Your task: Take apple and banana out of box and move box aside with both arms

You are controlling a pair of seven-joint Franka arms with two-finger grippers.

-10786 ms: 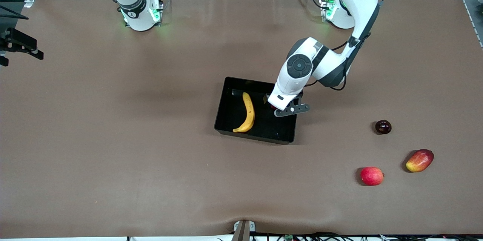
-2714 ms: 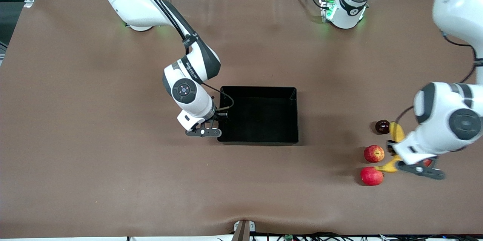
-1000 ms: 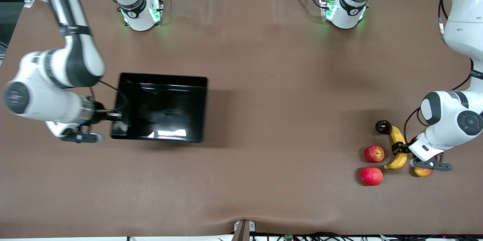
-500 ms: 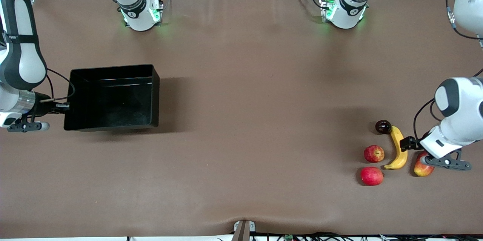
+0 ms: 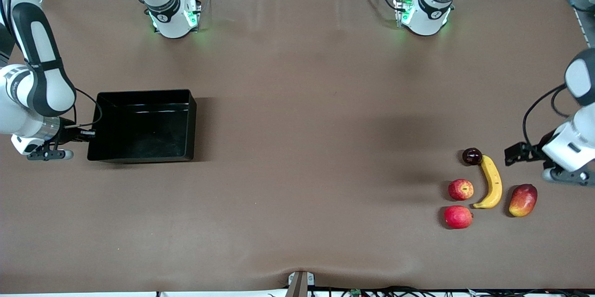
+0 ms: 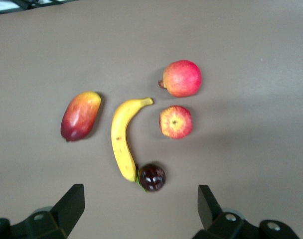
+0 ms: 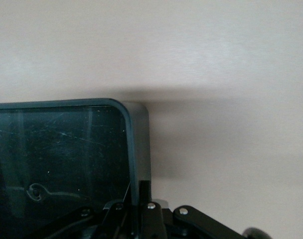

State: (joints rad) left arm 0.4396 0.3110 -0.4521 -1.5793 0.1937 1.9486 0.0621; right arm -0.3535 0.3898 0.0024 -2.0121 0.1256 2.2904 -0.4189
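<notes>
While the brown table [image 5: 297, 148] takes up the whole scene, the two white arms work at its two ends. The right arm [image 5: 32, 88] stands at its own end with the right gripper [image 5: 88, 133] clamped on the rim of the black box [image 5: 142, 125]; its fingers pinch the box's end wall, as the right wrist view shows. The box sits at that end of the table, open side up, nothing in it.

The left arm [image 5: 576, 115] hangs over the other end, the left gripper [image 5: 516, 154] up in the air beside the fruit, fingers spread wide and holding nothing [image 6: 136, 209].

Fruit, grouped at the left arm's end:
- banana [image 5: 490, 183], lying flat, its upper tip touching the dark plum [image 5: 472, 156].
- mango [image 5: 523, 200], just beside the banana, toward the table's end.
- red fruit [image 5: 458, 217], nearest the front camera.
- apple [image 5: 460, 189], red with yellow patches, between the plum and the red fruit, just beside the banana's curve.
</notes>
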